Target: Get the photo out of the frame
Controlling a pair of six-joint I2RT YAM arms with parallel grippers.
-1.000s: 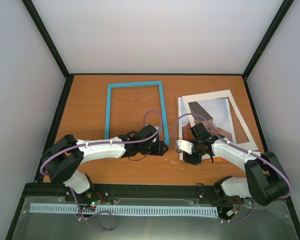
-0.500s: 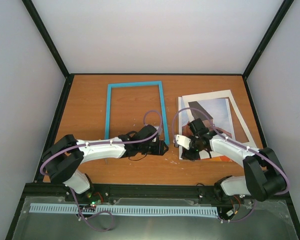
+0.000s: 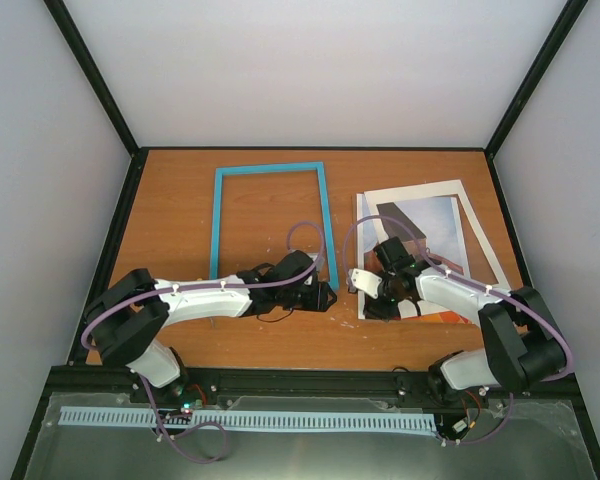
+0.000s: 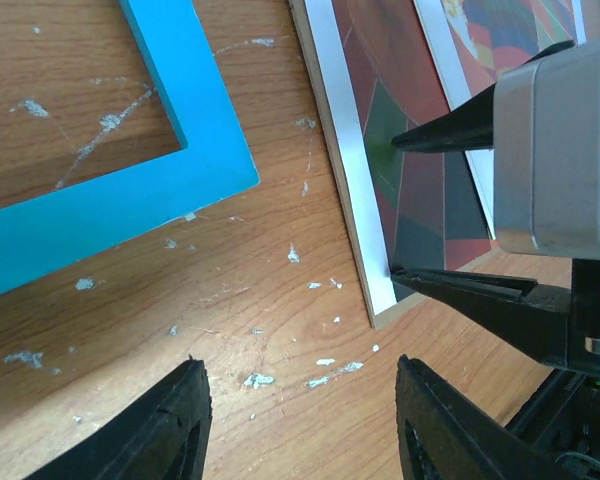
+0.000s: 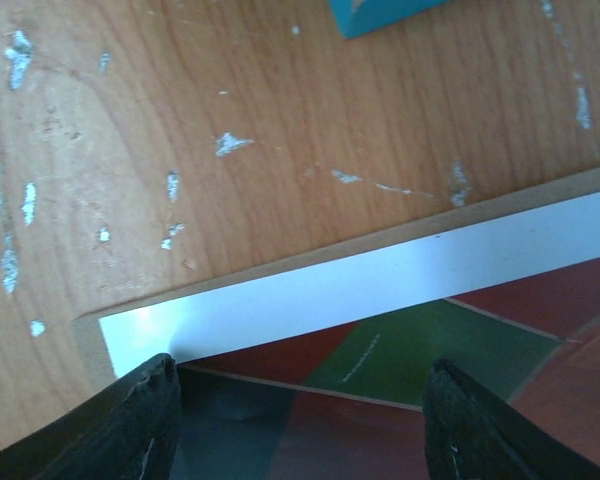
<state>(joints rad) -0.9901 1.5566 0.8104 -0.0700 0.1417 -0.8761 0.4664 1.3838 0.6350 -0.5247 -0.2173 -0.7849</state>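
Note:
The empty light-blue frame (image 3: 218, 220) lies flat at the table's left centre; its near right corner (image 4: 130, 200) shows in the left wrist view. The photo (image 3: 435, 225), a print of red, green and dark blocks with a white margin (image 5: 380, 280), lies to the right on a brown backing board (image 5: 330, 252). My right gripper (image 5: 300, 370) is open, its fingertips just over the photo's near left corner. My left gripper (image 4: 298, 375) is open over bare wood between frame and photo, holding nothing. The right gripper's fingers (image 4: 450, 130) show in the left wrist view.
A white sheet (image 3: 420, 190) lies askew with the photo stack at the right. The two grippers (image 3: 327, 295) (image 3: 370, 300) are close together near the front centre. Black rails and pale walls bound the wooden table (image 3: 180, 190).
My right gripper has moved slightly away, onto the photo's near left corner, and its jaws have narrowed a little. The left arm has not moved.

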